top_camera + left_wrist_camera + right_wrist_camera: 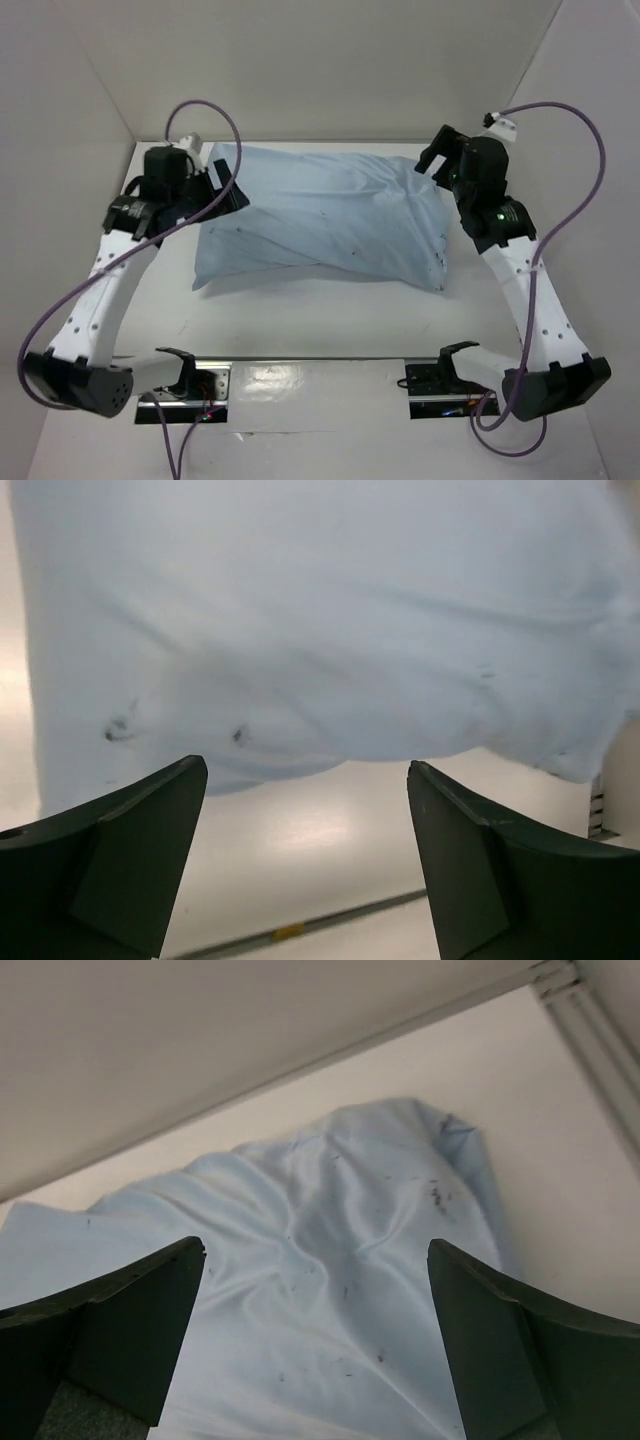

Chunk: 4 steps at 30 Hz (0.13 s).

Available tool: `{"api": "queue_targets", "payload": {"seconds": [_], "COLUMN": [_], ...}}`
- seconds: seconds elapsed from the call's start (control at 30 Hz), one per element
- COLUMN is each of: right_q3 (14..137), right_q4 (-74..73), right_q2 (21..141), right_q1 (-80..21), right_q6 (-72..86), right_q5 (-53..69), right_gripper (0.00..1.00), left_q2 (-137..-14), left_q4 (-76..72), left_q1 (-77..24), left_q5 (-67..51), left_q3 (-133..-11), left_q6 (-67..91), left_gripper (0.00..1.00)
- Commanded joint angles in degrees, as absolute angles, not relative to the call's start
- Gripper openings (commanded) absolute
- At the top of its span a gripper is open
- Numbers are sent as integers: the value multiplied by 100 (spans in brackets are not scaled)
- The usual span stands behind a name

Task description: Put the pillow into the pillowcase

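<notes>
The light blue pillowcase (320,220) lies puffed up and wrinkled across the middle of the white table (320,320), with small dark specks on it. No white of the pillow shows in any view. My left gripper (225,190) hovers at the pillowcase's left end, open and holding nothing. In the left wrist view the pillowcase (320,630) fills the upper part, beyond the left gripper (306,766). My right gripper (435,155) stands at the far right corner, open and empty. In the right wrist view the right gripper (316,1247) hangs over the pillowcase (330,1190), apart from the cloth.
White walls (330,70) close in the table at the back and both sides. A metal strip (300,362) with two black brackets runs along the near edge. Purple cables (575,200) loop off both arms.
</notes>
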<state>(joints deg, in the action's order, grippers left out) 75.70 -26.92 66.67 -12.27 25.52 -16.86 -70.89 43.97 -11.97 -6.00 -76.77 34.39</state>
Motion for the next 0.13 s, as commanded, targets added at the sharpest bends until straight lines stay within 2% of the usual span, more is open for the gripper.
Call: {"api": "queue_targets", "payload": {"seconds": [0.0, 0.1], "right_q3": [7726, 7463], "right_q4": [-3384, -3200], "right_q2": [6250, 5819], "right_q1": [-1248, -1248], "right_q6": [2285, 2066], "right_q5": [-2697, -3040], "right_gripper": [100, 100], "left_q2": [-6320, -6074], "left_q4": [4429, 4482], "left_q1": [-1169, -1169], "left_q5": [-352, -352], "left_q3": [-8542, -8736], "left_q6": [2936, 2804], "left_gripper": [95, 96]}}
